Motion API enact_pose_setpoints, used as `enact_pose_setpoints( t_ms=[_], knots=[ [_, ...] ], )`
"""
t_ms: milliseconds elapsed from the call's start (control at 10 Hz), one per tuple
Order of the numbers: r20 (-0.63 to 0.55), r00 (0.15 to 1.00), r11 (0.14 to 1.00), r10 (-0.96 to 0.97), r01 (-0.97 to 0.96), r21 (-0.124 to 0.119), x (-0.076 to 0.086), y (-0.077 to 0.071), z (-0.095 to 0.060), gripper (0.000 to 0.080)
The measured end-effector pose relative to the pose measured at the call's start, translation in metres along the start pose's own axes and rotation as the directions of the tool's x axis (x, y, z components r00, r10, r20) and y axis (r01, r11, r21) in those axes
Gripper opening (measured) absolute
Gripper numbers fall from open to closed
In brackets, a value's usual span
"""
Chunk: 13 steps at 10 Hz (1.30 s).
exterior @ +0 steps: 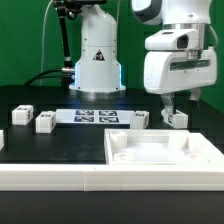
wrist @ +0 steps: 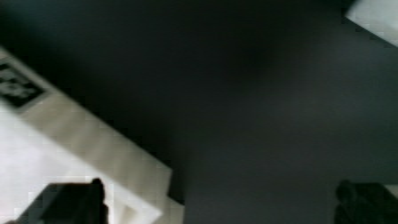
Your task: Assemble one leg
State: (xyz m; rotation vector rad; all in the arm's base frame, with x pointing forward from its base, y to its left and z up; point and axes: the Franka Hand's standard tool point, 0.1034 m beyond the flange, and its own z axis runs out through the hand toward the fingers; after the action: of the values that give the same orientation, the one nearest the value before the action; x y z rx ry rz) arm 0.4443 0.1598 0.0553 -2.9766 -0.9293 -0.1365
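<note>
1. Tabletop (exterior: 165, 150). A large white square tray with a raised rim. It lies flat at the front, on the exterior view's right.

2. Gripper (exterior: 177, 107). It hangs low over the black table (exterior: 60, 140), just behind the tabletop's far rim, with its fingers (exterior: 164, 104) pointing down. The fingers are spread wide and released, grasping nothing. In the wrist view the gripper (wrist: 222, 205) shows two dark fingertips (wrist: 68, 203) with the tabletop's corner and bare table between them.

3. Leg (exterior: 177, 119). A small white block resting on the table behind the gripper. In the exterior view it appears in the space between the two fingers, at about tip height. In the wrist view the tabletop's edge, with a black-and-white tag on its side, runs past one fingertip and into the gap. Whether it touches that finger cannot be told.

4. Second leg (exterior: 140, 119). It lies near the gripper, toward the exterior view's left. The third leg (exterior: 45, 121) and fourth leg (exterior: 22, 115) lie close together, well apart from it and further left.

5. Marker board (exterior: 95, 115). It lies flat on the table between the third leg and the second leg.

6. Robot base (exterior: 97, 60). White and farthest back, it stands behind the marker board.
</note>
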Motion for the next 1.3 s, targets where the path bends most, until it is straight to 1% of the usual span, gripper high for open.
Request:
enact_pose_setpoints(
  t_ms=[100, 300, 400, 500, 600, 700, 900, 1000, 1100, 1200, 1300],
  knots=[
    [-0.001, 0.998, 0.998, 0.055, -0.055, 0.006, 0.0, 0.002, 0.0, 0.0649],
    [0.0, 0.988, 0.987, 0.157, -0.157, 0.014, 0.0, 0.0, 0.0, 0.0649],
    [0.007, 0.963, 0.963, 0.268, -0.268, 0.02, -0.002, -0.002, 0.004, 0.0649],
    [0.007, 0.942, 0.942, 0.334, -0.334, 0.025, -0.004, -0.009, 0.008, 0.0649],
    [0.006, 0.904, 0.903, 0.428, -0.428, 0.033, -0.01, -0.016, 0.013, 0.0649],
    [0.0, 0.903, 0.902, 0.43, -0.43, 0.038, -0.014, -0.019, 0.016, 0.0649],
    [0.031, 0.904, 0.904, 0.426, -0.427, 0.031, -0.013, -0.017, 0.016, 0.0649],
    [0.025, 0.904, 0.904, 0.426, -0.426, 0.032, -0.012, -0.017, 0.016, 0.0649],
    [0.083, 0.899, 0.901, 0.43, -0.433, 0.021, -0.019, -0.02, 0.019, 0.0649],
    [0.18, 0.893, 0.907, 0.413, -0.421, 0.004, -0.025, -0.028, 0.021, 0.0649],
    [0.24, 0.885, 0.912, 0.399, -0.41, -0.005, -0.027, -0.033, 0.023, 0.0649]
  ],
)
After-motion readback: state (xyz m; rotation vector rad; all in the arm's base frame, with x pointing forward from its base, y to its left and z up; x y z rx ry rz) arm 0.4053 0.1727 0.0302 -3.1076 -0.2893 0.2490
